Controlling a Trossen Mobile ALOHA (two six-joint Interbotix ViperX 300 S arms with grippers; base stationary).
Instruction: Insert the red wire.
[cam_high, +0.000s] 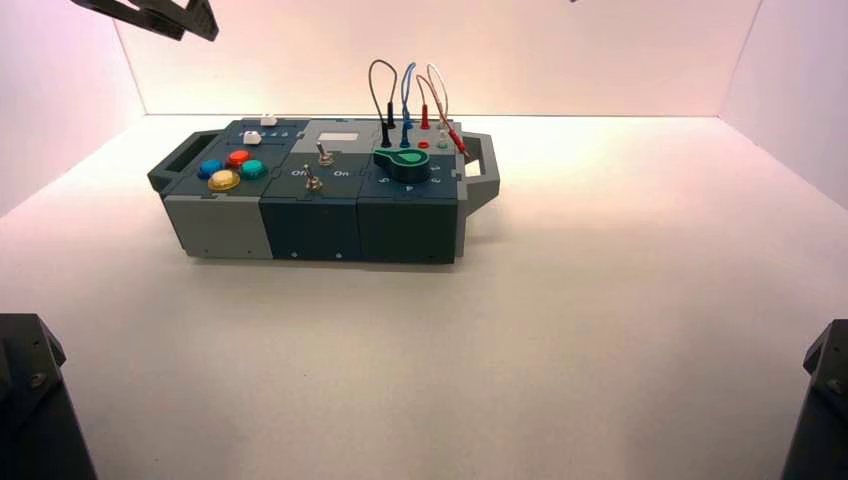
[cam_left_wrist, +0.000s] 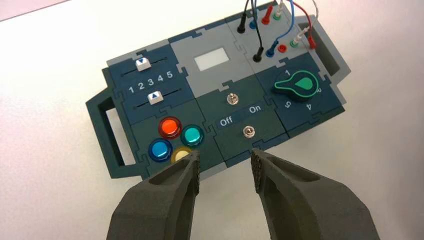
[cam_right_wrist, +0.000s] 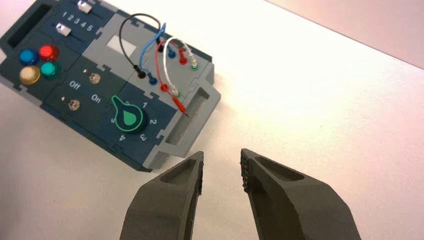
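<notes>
**Red plug loose by the right handle**

From my seat I see the red wire (cam_left_wrist: 305, 14) with one plug (cam_left_wrist: 312, 42) free beside the right handle (cam_left_wrist: 327, 50), near the open red socket (cam_left_wrist: 282, 48); another red plug (cam_left_wrist: 267, 16) stands in the far row. Black (cam_left_wrist: 258, 54), blue (cam_left_wrist: 271, 49) and white plugs (cam_left_wrist: 299, 37) sit left and right of that socket. My left gripper (cam_left_wrist: 226, 152) hangs open above the box's near side (cam_left_wrist: 240, 156).

Count on the box (cam_high: 218, 226): one knob (cam_right_wrist: 130, 118); four wires (cam_right_wrist: 164, 56) behind it; to its left, two toggle switches (cam_left_wrist: 232, 99), one pale window (cam_left_wrist: 211, 59), two sliders (cam_left_wrist: 155, 97) and four buttons (cam_left_wrist: 170, 127).
</notes>
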